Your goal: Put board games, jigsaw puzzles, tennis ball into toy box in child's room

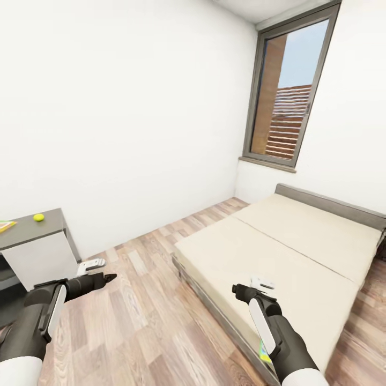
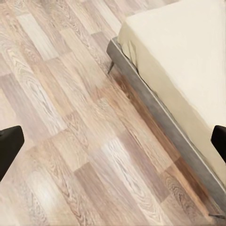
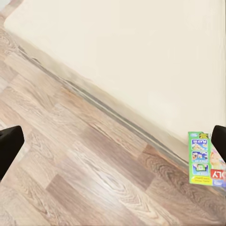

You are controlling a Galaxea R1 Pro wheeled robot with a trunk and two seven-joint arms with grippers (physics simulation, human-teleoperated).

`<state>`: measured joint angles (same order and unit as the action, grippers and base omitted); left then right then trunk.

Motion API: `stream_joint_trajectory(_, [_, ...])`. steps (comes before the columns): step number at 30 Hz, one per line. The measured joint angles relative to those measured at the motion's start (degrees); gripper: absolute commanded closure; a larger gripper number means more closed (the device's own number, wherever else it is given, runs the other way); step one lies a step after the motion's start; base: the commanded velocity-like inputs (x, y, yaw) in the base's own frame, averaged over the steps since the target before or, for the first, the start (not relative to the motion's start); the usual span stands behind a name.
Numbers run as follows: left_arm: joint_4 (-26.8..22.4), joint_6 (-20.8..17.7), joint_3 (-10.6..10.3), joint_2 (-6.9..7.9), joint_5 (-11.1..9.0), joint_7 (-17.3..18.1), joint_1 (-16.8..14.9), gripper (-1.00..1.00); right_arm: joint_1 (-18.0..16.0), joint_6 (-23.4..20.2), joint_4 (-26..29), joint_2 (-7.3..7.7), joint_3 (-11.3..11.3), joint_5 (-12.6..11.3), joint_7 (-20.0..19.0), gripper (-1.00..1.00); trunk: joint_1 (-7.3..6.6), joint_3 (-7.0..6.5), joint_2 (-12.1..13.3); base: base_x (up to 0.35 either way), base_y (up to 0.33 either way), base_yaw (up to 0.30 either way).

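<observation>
Board game (image 3: 201, 158) half hidden behind right arm, both tools (image 2: 113, 143) (image 3: 113, 143) spread wide, empty.

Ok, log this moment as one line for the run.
left claw open over floor | right claw open by bed | board game near bed edge | tennis ball on table

Walls (image 1: 123, 107): plain white. Floor (image 1: 145, 300): light wood planks, mixed tan, beige and brown, visible grain swirls. Bed (image 1: 279, 252): cream mattress, no pattern; grey frame and headboard. Window frame (image 1: 256, 91): grey; through the glass, brown brick, reddish slats, pale blue sky. Tennis ball (image 1: 38, 217): yellow-green. Table (image 1: 32, 228): grey top, white side panel. Board game (image 3: 203, 159): bright green border, blue and yellow squares, red patch with white letters. Left gripper (image 1: 103, 271) and right gripper (image 1: 252, 285): black fingers, white fittings; arms dark with white panels.
</observation>
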<state>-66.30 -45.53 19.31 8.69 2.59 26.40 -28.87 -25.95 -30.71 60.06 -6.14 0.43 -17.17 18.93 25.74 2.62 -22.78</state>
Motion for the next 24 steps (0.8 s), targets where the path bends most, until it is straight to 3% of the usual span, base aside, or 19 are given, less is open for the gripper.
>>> stream_joint_trajectory(16, [0.0,0.0,-0.1,0.00,0.0,0.0,0.0,-1.00,0.0,0.0,-0.2,0.00,0.0,-0.1,0.0,-1.00,0.00,-0.93,0.0,-0.001,0.026,-0.238])
stream_joint_trajectory(24, [0.0,0.0,-0.1,0.00,0.0,0.0,0.0,-1.00,0.0,0.2,-0.3,0.00,0.0,-0.1,0.0,-1.00,0.00,-1.39,0.0,0.000,0.157,-0.238])
